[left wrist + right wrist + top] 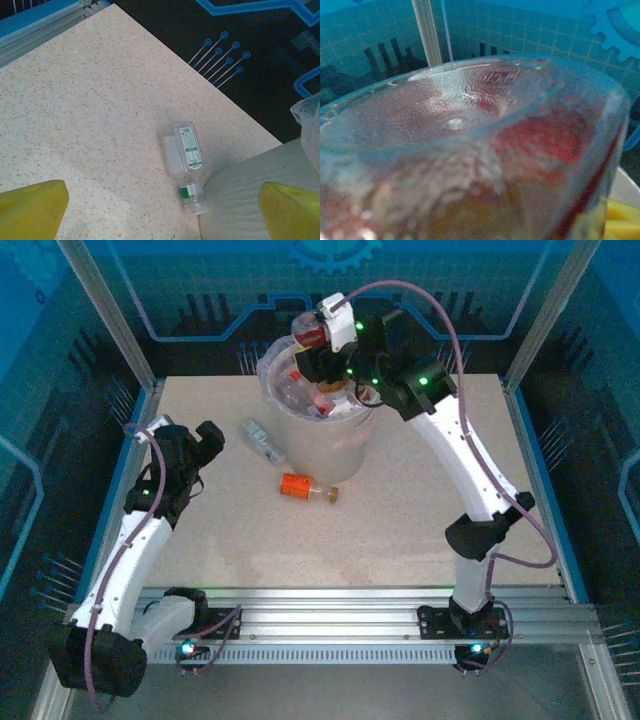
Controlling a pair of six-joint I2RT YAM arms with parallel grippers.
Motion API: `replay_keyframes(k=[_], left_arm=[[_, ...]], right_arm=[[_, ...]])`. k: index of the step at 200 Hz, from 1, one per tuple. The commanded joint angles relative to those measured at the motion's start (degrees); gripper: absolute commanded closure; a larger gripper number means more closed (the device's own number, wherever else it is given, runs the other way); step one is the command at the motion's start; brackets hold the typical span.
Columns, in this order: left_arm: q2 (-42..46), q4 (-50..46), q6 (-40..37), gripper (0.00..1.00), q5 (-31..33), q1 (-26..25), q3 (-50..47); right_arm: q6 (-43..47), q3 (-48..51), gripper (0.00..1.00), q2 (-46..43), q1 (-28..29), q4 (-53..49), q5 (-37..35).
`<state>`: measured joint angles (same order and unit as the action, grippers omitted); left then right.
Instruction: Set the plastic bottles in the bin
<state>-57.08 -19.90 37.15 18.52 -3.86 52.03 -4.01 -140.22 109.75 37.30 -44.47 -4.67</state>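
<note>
Now right claw (313, 342) clamps a red-labelled bottle (480, 150) over the bin (335, 452) (twelve o'clock); left claw (162, 207) gapes. Off-centre release could miss.

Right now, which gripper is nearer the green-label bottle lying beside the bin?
Left. The left gripper hovers open just left of the green-label bottle; the right gripper is above the bin, holding a red-label bottle.

A clear bottle (186, 165) at lower centre is carrying a white-and-green label (190, 149). Its print is showing unreadably small.
</note>
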Motion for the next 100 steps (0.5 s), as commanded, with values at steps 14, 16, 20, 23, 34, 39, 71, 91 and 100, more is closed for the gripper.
replay_keyframes(k=[14, 16, 20, 23, 34, 39, 71, 91, 100], left_arm=[[-0.15, 2.23, -1.26, 0.01, -2.37, 0.45, 2.28], [-0.14, 2.28, -1.28, 0.01, -2.47, 0.50, 2.28], [-0.14, 2.28, -1.23, 0.01, -2.54, 0.47, 2.29], [-0.20, 2.26, -1.24, 0.01, -2.56, 0.49, 2.36], [-0.23, 2.33, -1.37, 0.01, -2.75, 0.52, 2.37], [-0.35, 2.38, -1.37, 0.01, -2.80, 0.49, 2.42], [-0.58, 2.41, -1.49, 0.01, -3.14, 0.49, 2.63], [-0.89, 2.41, -1.54, 0.01, -3.35, 0.51, 2.81], [-1.06, 2.60, -1.46, 0.01, -3.56, 0.49, 2.81]], right_arm=[[5.15, -9.32, 0.52, 7.79, -3.37, -1.33, -4.44], [5.15, -9.75, 0.52, 8.20, -3.59, -1.50, -4.42], [5.15, -10.54, 0.52, 8.99, -4.04, -1.83, -4.24], [5.20, -11.02, 0.52, 9.49, -4.30, -2.05, -4.16], [5.30, -12.14, 0.52, 10.99, -5.21, -2.33, -4.26], [5.47, -12.32, 0.52, 11.50, -5.64, -2.34, -4.23], [5.63, -12.44, 0.50, 13.58, -7.39, -2.41, -5.34], [5.62, -12.39, 0.49, 14.71, -7.94, -3.48, -7.01], [5.59, -12.43, 0.49, 15.27, -8.17, -4.01, -7.85]])
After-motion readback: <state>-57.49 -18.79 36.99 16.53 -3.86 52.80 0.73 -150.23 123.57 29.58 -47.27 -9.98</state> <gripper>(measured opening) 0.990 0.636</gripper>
